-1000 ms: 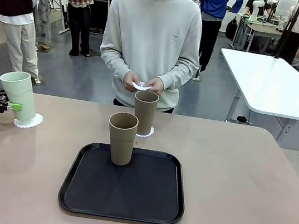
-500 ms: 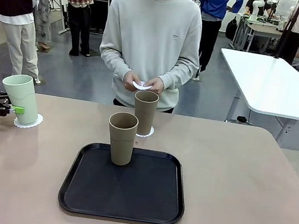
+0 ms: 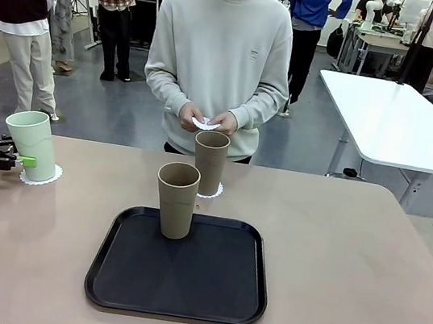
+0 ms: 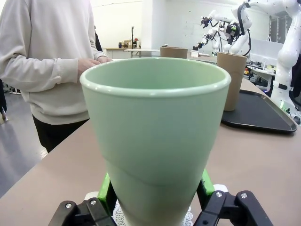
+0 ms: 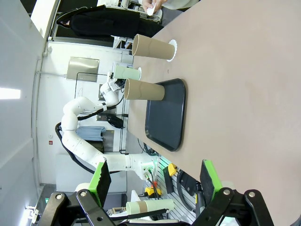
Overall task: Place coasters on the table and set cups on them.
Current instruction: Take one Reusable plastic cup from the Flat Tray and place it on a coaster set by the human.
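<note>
At the table's (image 3: 349, 255) far left, a mint green cup (image 3: 31, 145) stands on a white lacy coaster (image 3: 41, 177). My left gripper (image 3: 28, 160) is shut on its lower part. In the left wrist view the green pads (image 4: 107, 187) press both sides of the cup (image 4: 155, 132), with the coaster (image 4: 118, 214) under it. One brown cup (image 3: 209, 162) stands on a second coaster (image 3: 214, 193) at the far middle. Another brown cup (image 3: 176, 199) stands on the black tray (image 3: 205, 291). The person's hands hold a third coaster (image 3: 204, 123). My right gripper (image 5: 154, 181) is open with nothing in it, well away from the cups.
The person stands at the table's far edge, behind the brown cup. A white table (image 3: 401, 124) stands beyond the far right corner. The right wrist view shows the tray (image 5: 167, 115), both brown cups (image 5: 153, 47) and the mint cup (image 5: 128, 72) from afar.
My left gripper has lowered the mint green cup and straightened it upright onto its coaster. The person, the brown cups and the tray have not moved.
</note>
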You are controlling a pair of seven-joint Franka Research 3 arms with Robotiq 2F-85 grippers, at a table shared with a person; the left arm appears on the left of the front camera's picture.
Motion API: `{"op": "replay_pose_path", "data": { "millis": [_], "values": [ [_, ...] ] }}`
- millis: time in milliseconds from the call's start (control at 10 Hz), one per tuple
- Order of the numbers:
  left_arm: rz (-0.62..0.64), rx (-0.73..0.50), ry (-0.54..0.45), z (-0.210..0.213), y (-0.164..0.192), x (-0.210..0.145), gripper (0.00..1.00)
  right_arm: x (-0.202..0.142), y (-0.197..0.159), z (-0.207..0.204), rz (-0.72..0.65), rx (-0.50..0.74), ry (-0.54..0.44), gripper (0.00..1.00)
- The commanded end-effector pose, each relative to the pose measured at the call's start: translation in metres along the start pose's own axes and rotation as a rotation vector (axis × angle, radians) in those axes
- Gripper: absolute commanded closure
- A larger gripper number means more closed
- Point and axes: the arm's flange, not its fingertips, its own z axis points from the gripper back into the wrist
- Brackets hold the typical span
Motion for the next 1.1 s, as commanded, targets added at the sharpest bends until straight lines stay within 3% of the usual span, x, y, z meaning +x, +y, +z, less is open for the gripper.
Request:
{"op": "replay_pose_path", "data": {
  "millis": [0, 100, 500, 1000],
  "values": [
    [-0.061, -0.007, 0.033, 0.0, 0.003, -0.003, 0.16, -0.002, 0.0, 0.001, 0.0, -0.001, 0.008, 0.0],
    [-0.071, -0.004, 0.05, 0.0, 0.002, -0.004, 0.0, -0.002, 0.0, 0.001, 0.0, -0.001, 0.008, 0.0],
    [-0.066, -0.022, 0.094, 0.002, 0.001, -0.005, 0.0, -0.002, 0.0, 0.001, 0.0, -0.001, 0.008, 0.0],
    [-0.086, -0.034, 0.264, 0.019, 0.002, 0.001, 0.0, -0.002, 0.0, 0.001, 0.0, -0.001, 0.008, 0.0]
  ]
}}
